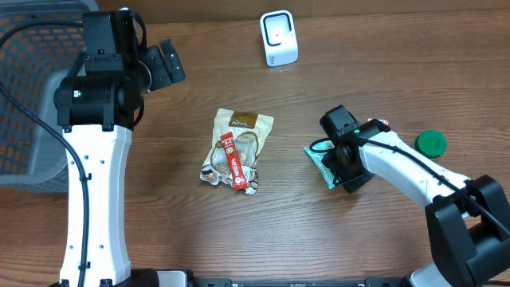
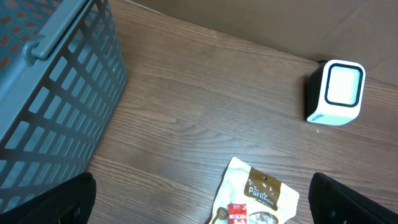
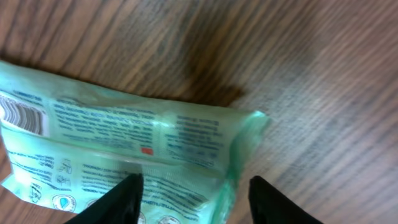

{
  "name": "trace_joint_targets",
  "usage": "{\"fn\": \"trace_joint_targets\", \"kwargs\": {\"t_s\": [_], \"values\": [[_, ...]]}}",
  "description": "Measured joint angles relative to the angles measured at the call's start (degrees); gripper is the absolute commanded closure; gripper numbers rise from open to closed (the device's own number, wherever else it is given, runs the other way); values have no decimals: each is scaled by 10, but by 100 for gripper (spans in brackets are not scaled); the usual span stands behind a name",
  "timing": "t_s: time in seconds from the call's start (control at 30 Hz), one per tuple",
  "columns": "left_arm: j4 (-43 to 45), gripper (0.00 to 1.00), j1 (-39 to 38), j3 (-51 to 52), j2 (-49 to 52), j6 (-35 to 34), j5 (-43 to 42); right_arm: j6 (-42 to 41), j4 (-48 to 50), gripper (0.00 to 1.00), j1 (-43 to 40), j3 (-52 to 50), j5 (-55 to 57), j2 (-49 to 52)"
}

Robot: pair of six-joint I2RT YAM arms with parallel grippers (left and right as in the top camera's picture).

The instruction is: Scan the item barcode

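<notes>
Pickup step: my right claw (image 3: 194,184) hangs half-spread astride the green packet (image 3: 112,134) flat on the table (image 3: 298,68), no grip yet; next, pinch, lift, turn its barcode (image 3: 22,115) to the scanner (image 1: 279,37)

A pale green plastic packet (image 3: 124,143) covered in fine print lies flat on the wooden worktop (image 1: 382,64), in its right half, about midway between the near and far edges. Its printed back faces up, with a black-and-white barcode (image 3: 22,115) towards one end and a crimped seal at the other. A small white box-shaped scanner (image 1: 279,37) with a rounded window stands upright near the far edge, just right of centre, well apart from the packet.
</notes>
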State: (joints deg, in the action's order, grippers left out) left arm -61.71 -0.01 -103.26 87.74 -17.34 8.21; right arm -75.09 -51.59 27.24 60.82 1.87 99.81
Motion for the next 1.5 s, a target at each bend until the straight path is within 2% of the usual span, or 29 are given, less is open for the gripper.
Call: {"fn": "trace_joint_targets", "kwargs": {"t_s": [0.2, 0.33, 0.4, 0.43, 0.5, 0.53, 0.63, 0.77, 0.87, 0.9, 0.93, 1.0, 1.1, 1.17, 1.33, 1.43, 1.5], "values": [[0, 0, 0, 0, 0, 0, 0, -17, 13, 44, -1, -18, 0, -1], [0, 0, 0, 0, 0, 0, 0, -39, 80, 46, -1, -46, -2, -13], [0, 0, 0, 0, 0, 0, 0, -45, 117, 51, -1, -61, -2, -17], [0, 0, 0, 0, 0, 0, 0, -46, 132, 59, -1, -67, -2, -19], [0, 0, 0, 0, 0, 0, 0, -48, 156, 80, -1, -77, -2, -24], [0, 0, 0, 0, 0, 0, 0, -56, 166, 86, -1, -81, -2, -25], [0, 0, 0, 0, 0, 0, 0, -54, 163, 97, -1, -81, -2, -29], [0, 0, 0, 0, 0, 0, 0, -14, 162, 97, -3, -82, -2, -31], [0, 0, 0, 0, 0, 0, 0, 80, 163, 96, -8, -82, -10, -32], [0, 0, 0, 0, 0, 0, 0, 114, 163, 91, -10, -81, -15, -33], [0, 0, 0, 0, 0, 0, 0, 162, 160, 83, -13, -81, -20, -33], [0, 0, 0, 0, 0, 0, 0, 259, 134, 61, -16, -73, -33, -33], [0, 0, 0, 0, 0, 0, 0, 376, 62, 53, -17, -57, -31, -33], [0, 0, 0, 0, 0, 0, 0, 419, 23, 42, -17, -39, -24, -33], [0, 0, 0, 0, 0, 0, 0, 458, -20, 36, -21, 23, -18, -33], [0, 0, 0, 0, 0, 0, 0, 423, -38, 23, -21, 41, -19, -33], [0, 0, 0, 0, 0, 0, 0, 380, -54, 21, -21, 41, -19, -33]]}}
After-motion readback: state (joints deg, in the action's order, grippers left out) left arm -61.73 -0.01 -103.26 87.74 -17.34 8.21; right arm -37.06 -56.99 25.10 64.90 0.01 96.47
